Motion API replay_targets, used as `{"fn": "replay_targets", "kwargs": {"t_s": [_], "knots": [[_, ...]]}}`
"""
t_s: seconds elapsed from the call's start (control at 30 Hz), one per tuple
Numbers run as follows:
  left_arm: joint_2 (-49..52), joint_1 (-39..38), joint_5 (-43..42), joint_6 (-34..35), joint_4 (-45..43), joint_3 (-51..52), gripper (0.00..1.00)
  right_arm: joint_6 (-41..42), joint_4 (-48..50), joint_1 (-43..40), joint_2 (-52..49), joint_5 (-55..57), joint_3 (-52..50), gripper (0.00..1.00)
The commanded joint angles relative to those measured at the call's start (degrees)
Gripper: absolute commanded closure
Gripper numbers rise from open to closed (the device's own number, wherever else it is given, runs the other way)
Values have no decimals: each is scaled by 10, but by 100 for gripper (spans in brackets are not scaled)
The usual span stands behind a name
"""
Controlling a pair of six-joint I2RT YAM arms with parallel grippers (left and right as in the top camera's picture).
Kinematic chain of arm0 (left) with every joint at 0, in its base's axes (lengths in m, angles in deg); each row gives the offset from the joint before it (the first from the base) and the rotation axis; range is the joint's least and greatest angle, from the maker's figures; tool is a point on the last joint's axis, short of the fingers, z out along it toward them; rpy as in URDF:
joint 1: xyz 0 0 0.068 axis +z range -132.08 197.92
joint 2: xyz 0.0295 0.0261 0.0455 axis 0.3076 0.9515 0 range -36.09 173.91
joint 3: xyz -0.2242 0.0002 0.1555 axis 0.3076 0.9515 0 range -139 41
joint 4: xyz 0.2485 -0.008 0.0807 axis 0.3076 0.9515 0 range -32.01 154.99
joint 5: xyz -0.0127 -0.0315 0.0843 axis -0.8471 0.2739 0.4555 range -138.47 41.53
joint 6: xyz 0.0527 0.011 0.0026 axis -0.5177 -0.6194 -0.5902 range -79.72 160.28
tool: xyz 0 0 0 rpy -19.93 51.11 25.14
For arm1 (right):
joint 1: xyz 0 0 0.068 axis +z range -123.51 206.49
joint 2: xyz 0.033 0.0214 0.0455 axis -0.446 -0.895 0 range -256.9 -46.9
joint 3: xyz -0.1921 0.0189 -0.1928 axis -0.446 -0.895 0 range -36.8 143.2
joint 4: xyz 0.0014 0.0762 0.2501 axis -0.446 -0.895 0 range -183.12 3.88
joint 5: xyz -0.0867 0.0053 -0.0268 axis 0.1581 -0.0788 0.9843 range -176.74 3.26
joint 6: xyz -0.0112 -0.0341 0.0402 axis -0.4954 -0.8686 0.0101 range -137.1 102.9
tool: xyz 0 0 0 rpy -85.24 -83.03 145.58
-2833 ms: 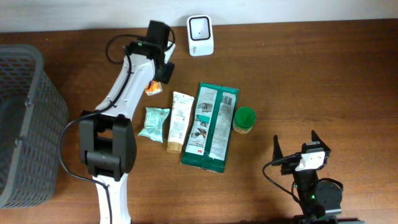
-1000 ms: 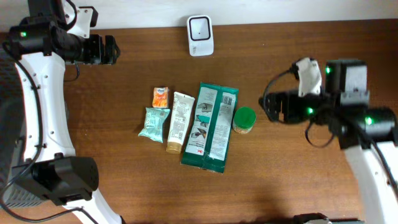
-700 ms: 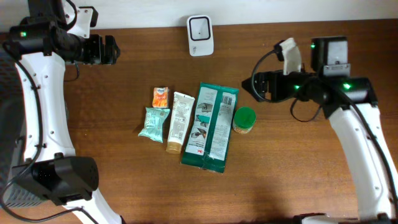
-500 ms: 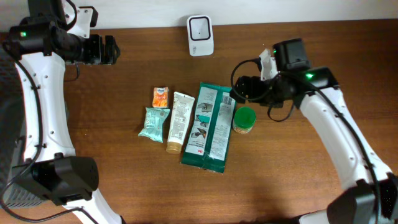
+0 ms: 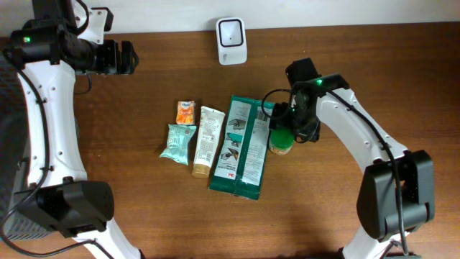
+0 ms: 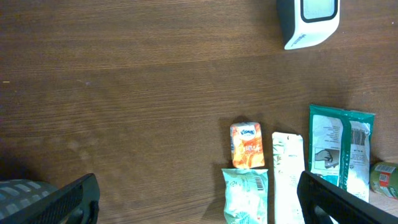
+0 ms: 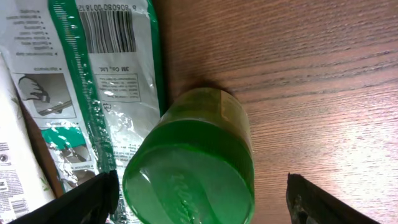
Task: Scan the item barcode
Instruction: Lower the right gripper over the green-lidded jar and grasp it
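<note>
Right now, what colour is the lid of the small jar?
Green lid, clearest in the right wrist view.

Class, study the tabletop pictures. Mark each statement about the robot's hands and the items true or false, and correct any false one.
1. The right hand is over the green-lidded jar, with its jaws open on either side of it. True.
2. The left hand holds the orange packet. False: it is open and empty, and the packet lies on the table beside the tube.
3. The green pack lies with a barcode facing up. True.
4. The white scanner lies between the tube and the green pack. False: it sits apart from them, near the table's far edge.
</note>
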Motion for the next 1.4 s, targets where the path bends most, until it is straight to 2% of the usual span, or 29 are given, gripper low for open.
{"fn": "replay_targets", "kwargs": {"t_s": [0.0,0.1,0.17,0.27,0.4,0.43,0.5,0.6,0.63,0.73,0.8,0.9,1.0,1.13,1.3,1.37], "knots": [[-3,2,-6,-7,-1,-3,1,7,-2,19,-18,9,8,14],[-3,2,-6,-7,-1,-3,1,7,-2,38,-34,12,8,12],[-3,2,-6,-7,-1,-3,1,7,-7,40,-37,32,8,18],[-3,2,-6,-7,-1,-3,1,7,-17,40,-37,42,8,18],[-3,2,-6,-7,-1,-3,1,-33,-16,40,-37,72,8,20],[-3,2,-6,-7,-1,-3,1,-53,-16,39,-37,81,8,24],[-3,2,-6,-7,-1,-3,1,-102,-19,32,-37,84,12,43],[-3,2,-6,-7,-1,-3,1,-114,-22,22,-36,84,24,51],[-3,2,-6,-7,-1,-3,1,-114,-32,19,-36,84,36,51],[-3,2,-6,-7,-1,-3,1,-239,-92,10,-36,76,116,51],[-3,2,-6,-7,-1,-3,1,-456,-139,10,-36,-4,164,51],[-3,2,-6,-7,-1,-3,1,-642,-162,-3,-36,-55,151,50],[-3,2,-6,-7,-1,-3,1,-667,-159,-21,-37,-52,132,51],[-3,2,-6,-7,-1,-3,1,-686,-95,-74,-37,-49,50,50],[-3,2,-6,-7,-1,-3,1,-686,-80,-103,-38,-49,17,27],[-3,2,-6,-7,-1,-3,1,-674,-80,-103,-39,-49,17,15]]}}
